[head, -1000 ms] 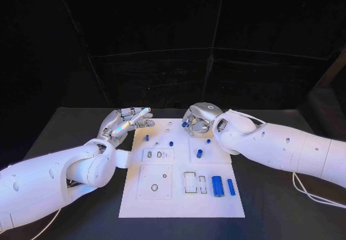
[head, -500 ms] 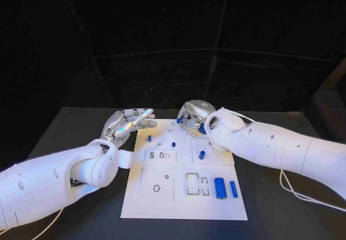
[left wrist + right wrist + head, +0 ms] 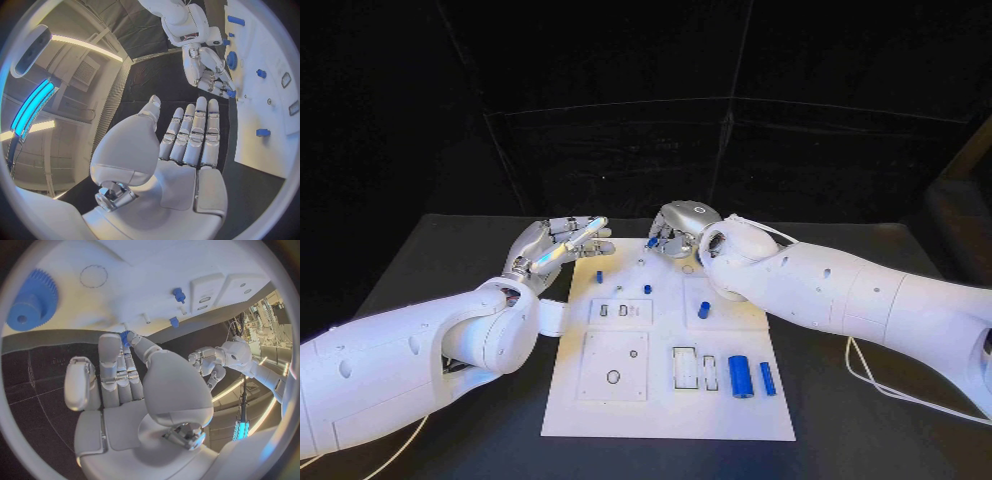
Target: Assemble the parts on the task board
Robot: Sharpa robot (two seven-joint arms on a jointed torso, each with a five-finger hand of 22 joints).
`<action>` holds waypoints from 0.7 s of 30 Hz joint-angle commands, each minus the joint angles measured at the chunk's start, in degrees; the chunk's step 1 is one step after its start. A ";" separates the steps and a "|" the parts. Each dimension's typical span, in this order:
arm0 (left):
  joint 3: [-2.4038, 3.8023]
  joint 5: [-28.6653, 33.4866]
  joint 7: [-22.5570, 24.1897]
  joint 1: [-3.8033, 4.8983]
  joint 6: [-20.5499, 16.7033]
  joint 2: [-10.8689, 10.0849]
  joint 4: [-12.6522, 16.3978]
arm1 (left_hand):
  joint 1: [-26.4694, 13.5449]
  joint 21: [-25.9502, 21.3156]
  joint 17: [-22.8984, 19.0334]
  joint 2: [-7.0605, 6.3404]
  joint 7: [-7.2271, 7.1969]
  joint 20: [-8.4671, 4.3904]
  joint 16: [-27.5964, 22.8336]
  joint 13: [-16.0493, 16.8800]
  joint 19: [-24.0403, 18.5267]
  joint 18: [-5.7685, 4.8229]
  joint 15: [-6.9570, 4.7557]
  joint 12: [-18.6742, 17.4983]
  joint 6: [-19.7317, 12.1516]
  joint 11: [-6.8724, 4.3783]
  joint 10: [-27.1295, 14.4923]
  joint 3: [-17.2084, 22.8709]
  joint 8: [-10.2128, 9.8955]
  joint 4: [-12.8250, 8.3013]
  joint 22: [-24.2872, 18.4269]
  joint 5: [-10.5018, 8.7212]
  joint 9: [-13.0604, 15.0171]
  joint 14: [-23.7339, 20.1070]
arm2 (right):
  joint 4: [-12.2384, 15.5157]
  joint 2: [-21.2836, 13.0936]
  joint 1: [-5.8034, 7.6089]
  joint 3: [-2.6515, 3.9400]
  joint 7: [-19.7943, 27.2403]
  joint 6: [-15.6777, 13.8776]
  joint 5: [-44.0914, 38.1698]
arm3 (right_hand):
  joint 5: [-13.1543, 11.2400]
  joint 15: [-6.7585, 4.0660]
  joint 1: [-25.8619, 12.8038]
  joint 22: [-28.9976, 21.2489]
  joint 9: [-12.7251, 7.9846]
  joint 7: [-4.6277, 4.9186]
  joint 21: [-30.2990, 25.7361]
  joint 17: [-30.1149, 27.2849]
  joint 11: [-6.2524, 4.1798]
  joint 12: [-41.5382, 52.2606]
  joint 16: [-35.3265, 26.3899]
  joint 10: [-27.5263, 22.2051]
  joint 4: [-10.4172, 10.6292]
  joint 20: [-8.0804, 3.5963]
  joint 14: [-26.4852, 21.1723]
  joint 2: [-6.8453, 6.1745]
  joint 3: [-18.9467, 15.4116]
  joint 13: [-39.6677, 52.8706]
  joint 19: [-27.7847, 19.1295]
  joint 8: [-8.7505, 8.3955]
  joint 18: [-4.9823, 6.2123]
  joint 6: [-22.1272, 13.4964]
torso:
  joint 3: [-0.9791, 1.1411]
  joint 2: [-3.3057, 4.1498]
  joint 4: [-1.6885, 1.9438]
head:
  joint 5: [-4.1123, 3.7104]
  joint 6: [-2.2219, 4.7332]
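Table: black table (image 3: 444, 250), with dark panels behind it.
Task board: white task board (image 3: 668, 410) in the middle of the table.
Parts: blue parts on the board; two blue cylinders (image 3: 738, 375) near its right edge, small pegs (image 3: 599, 277) toward its far end, a blue gear (image 3: 31, 302) on it.
Left hand: left hand (image 3: 555, 247) just off the board's far left corner, fingers straight and apart, holding nothing.
Right hand: right hand (image 3: 678, 230) over the board's far edge, pinching a small blue part (image 3: 125, 337) at its fingertips.
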 commanded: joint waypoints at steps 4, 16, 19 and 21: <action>0.06 -0.32 0.09 0.16 0.24 0.15 0.00 | 0.61 -0.03 0.02 -0.07 1.46 -0.09 -0.21 -0.05 0.41 0.71 0.02 -0.30 0.50 0.19 -0.17 0.05 -0.24 -0.36 -0.05 0.27 -0.06 0.22 | -1.04 1.29 0.16 0.06 -0.77 2.06 -0.60 | -0.31 -0.14 -0.40 0.07 0.33 -0.04 0.35 0.13 0.36 -0.40 0.39 -0.23 0.48 -0.09 -0.34 -0.16 0.02 0.05 0.43 0.26 -0.96 0.03 | 0.00 0.07 0.07 | 0.08 -0.12; 0.06 -0.31 -0.28 0.26 0.50 0.21 -0.20 | 0.63 -0.06 0.01 -0.03 1.47 -0.08 -0.27 -0.05 0.42 0.71 0.03 -0.34 0.50 0.20 -0.18 0.03 -0.27 -0.40 -0.08 0.27 -0.06 0.20 | -2.97 2.95 0.15 0.05 -1.40 3.38 -0.63 | -0.36 -0.10 -0.49 0.03 0.30 0.03 0.34 0.00 0.42 -0.48 0.38 -0.29 0.69 -0.06 -0.41 -0.25 0.04 0.05 0.38 0.16 -0.95 -0.06 | -0.01 0.09 -0.05 | 0.36 -0.51; 0.06 -0.31 -0.39 0.27 0.60 0.24 -0.26 | 0.63 -0.07 0.01 -0.03 1.47 -0.08 -0.28 -0.05 0.41 0.71 0.03 -0.35 0.50 0.21 -0.18 0.02 -0.28 -0.40 -0.09 0.27 -0.06 0.20 | -3.37 3.23 0.15 0.05 -1.85 3.30 -0.64 | -0.37 -0.10 -0.49 0.03 0.30 0.04 0.34 0.01 0.42 -0.48 0.39 -0.30 0.70 -0.06 -0.41 -0.25 0.04 0.05 0.38 0.16 -0.95 -0.06 | 0.00 0.09 -0.08 | 0.37 -0.49; 0.06 -0.31 -0.43 0.28 0.64 0.24 -0.27 | 0.63 -0.07 0.01 -0.03 1.47 -0.08 -0.28 -0.05 0.41 0.71 0.03 -0.35 0.50 0.21 -0.18 0.02 -0.28 -0.40 -0.09 0.27 -0.06 0.20 | -3.51 3.34 0.15 0.05 -2.12 3.21 -0.64 | -0.37 -0.08 -0.50 0.05 0.29 0.05 0.35 0.06 0.44 -0.52 0.45 -0.34 0.76 -0.05 -0.42 -0.28 0.07 0.04 0.38 0.12 -0.95 -0.10 | -0.01 0.10 -0.06 | 0.31 -0.48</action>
